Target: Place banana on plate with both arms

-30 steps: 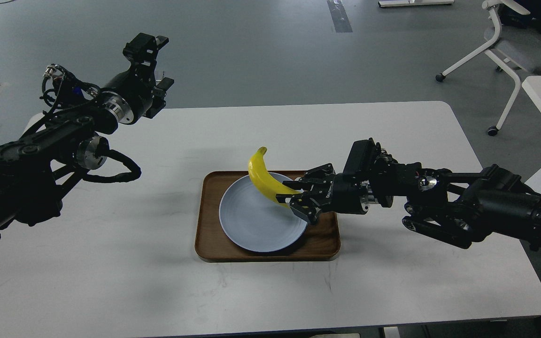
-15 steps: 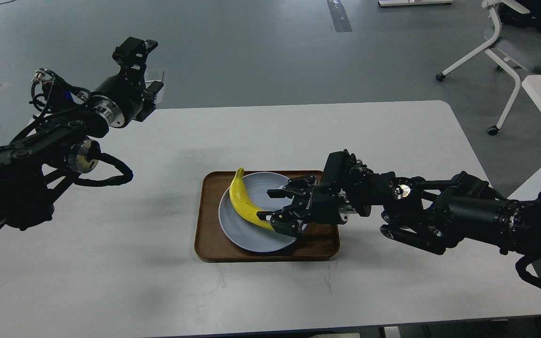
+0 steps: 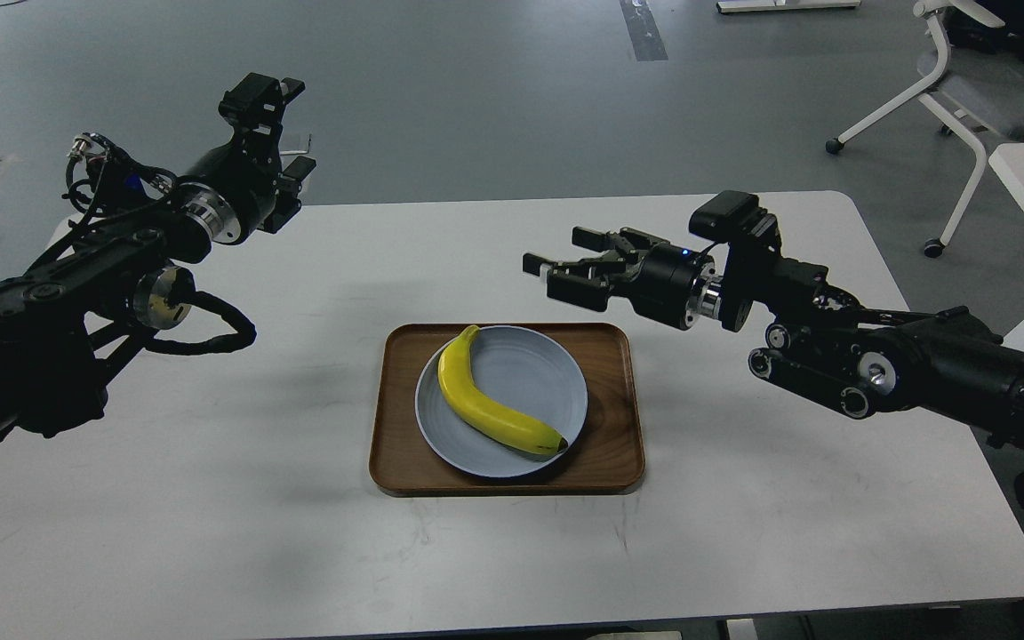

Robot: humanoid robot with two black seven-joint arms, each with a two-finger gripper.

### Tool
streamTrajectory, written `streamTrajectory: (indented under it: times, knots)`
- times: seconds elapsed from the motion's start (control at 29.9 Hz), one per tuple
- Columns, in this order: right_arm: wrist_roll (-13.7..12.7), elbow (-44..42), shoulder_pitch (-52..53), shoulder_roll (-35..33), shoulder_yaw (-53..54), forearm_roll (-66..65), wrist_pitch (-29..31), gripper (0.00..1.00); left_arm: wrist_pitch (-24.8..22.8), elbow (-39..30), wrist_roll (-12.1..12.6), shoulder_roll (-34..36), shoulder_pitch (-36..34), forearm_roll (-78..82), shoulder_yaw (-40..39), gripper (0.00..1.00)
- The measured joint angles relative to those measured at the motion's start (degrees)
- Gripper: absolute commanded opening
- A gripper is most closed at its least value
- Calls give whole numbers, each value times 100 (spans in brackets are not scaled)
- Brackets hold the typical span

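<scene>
The banana [image 3: 494, 403] is seen lying across the plate [image 3: 548, 373]; the right gripper [image 3: 556, 262] is held spread above-right, the left gripper [image 3: 276, 129] spread far-left. A clean, high retreat is advised.

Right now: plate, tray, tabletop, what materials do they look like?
Plate: probably glazed ceramic or melamine; pale blue-grey, smooth, soft sheen. Tray: wood or wood-look laminate; brown, faint grain, satin finish. Tabletop: likely white laminate; matte, slightly scuffed.
</scene>
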Motion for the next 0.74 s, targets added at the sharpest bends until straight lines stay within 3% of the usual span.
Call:
streamTrajectory:
  times: [0.1, 0.23, 0.3, 0.4, 0.47, 0.74]
  knots:
    - [-68, 161, 2, -209, 508, 1799, 350, 100, -9, -6, 0, -16, 0, -35, -21, 98]
    - [-674, 191, -115, -557, 1401, 4144, 1172, 100, -63, -50, 62, -45, 69, -161, -276, 98]
    - [-1031, 126, -328, -685, 1818, 5245, 1569, 100, -262, -100, 226, -56, 266, -483, -642, 98]
    - [-1412, 96, -649, -805, 2261, 5751, 1858, 100, -710, -283, 648, -43, 638, -928, -1183, 98]
    - [-1505, 102, -767, -874, 2394, 5828, 1913, 100, -883, -428, 769, -3, 795, -1015, -1367, 98]
    - [-1667, 137, -1056, -967, 2814, 6005, 2567, 100, -1150, -701, 799, -34, 1084, -1052, -1505, 98]
